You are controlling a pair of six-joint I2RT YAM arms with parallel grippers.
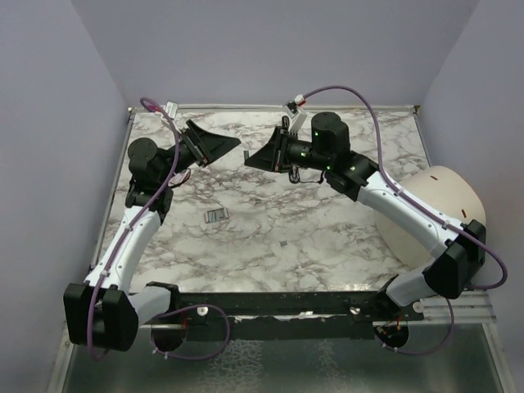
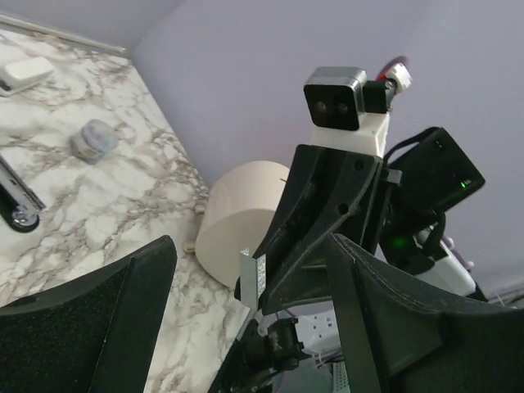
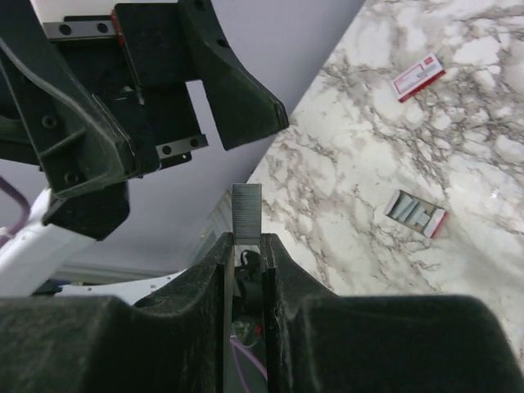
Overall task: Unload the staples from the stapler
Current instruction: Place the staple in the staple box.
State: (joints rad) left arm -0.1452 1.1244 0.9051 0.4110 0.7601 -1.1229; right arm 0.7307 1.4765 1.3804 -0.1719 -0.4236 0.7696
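My right gripper (image 3: pixel 247 239) is shut on a short ridged silver strip of staples (image 3: pixel 246 211) that sticks out past its fingertips. It holds the strip in the air above the far middle of the table (image 1: pixel 252 160). My left gripper (image 2: pixel 252 241) is wide open and empty. It faces the right gripper, tips a little apart (image 1: pixel 223 145), with the strip (image 2: pixel 254 278) showing between its fingers. The stapler (image 2: pixel 16 196), a thin black bar, lies on the marble at the left edge of the left wrist view. I cannot make it out in the top view.
A small open box of staple strips (image 1: pixel 215 215) lies on the marble left of centre, also in the right wrist view (image 3: pixel 416 214). A red-and-white packet (image 3: pixel 418 76) lies beyond it. A big white roll (image 1: pixel 434 213) stands at the right. A white object (image 2: pixel 24 72) and a grey lump (image 2: pixel 92 139) lie near the stapler.
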